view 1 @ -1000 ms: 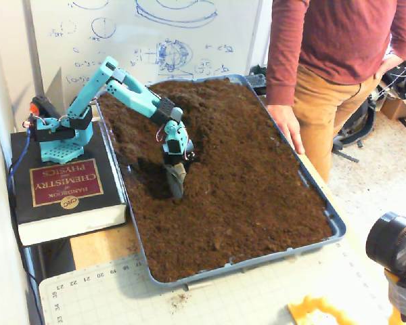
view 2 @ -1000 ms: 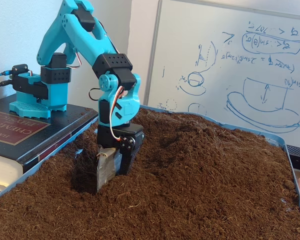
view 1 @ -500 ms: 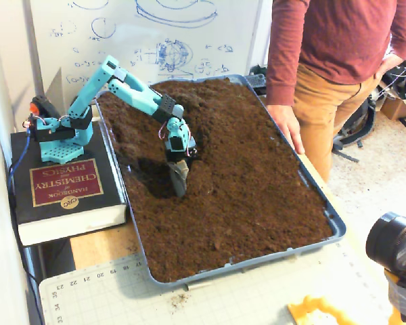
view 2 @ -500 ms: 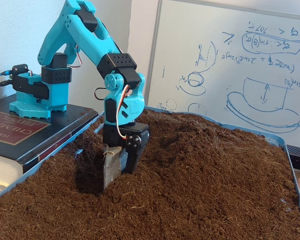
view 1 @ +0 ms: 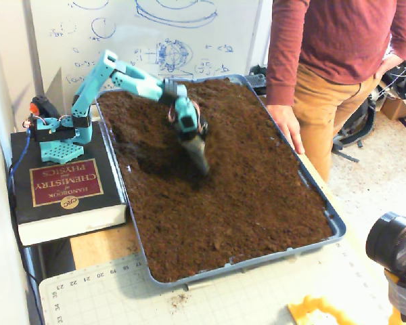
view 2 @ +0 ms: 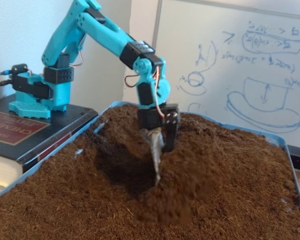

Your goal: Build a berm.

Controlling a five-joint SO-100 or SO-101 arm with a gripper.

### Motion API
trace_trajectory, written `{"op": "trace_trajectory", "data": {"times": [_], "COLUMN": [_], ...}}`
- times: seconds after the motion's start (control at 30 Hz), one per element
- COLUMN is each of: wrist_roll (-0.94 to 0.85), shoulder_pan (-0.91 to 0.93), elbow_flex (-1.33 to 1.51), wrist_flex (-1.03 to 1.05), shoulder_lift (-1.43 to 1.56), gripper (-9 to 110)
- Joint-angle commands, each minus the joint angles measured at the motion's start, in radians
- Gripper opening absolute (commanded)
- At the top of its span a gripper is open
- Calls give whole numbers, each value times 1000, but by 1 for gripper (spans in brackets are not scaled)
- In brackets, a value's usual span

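I am ploughing the gripper (view 2: 157,172), jaw state unclear, through soil (view 1: 243,196), the berm (view 2: 190,165) barely rising, mostly unbuilt.

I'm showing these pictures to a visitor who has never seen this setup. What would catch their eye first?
The turquoise arm, reaching from its base on a thick chemistry handbook at the left of the higher fixed view, stands out against the dark soil. Its gripper digs into the soil in the blue tray, beside a shadowed hollow. A person in a red top stands at the tray's right edge, one hand on the rim.
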Motion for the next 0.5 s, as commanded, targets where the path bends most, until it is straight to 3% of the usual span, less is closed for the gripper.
{"op": "trace_trajectory", "data": {"times": [0.0,0.23,0.47], "wrist_roll": [14,18,176], "shoulder_pan": [-32,-55,-58], "elbow_flex": [-120,-118,-100], "wrist_flex": [-35,-34,-31], "shoulder_lift": [176,247,353], "gripper": [0,0,0]}}
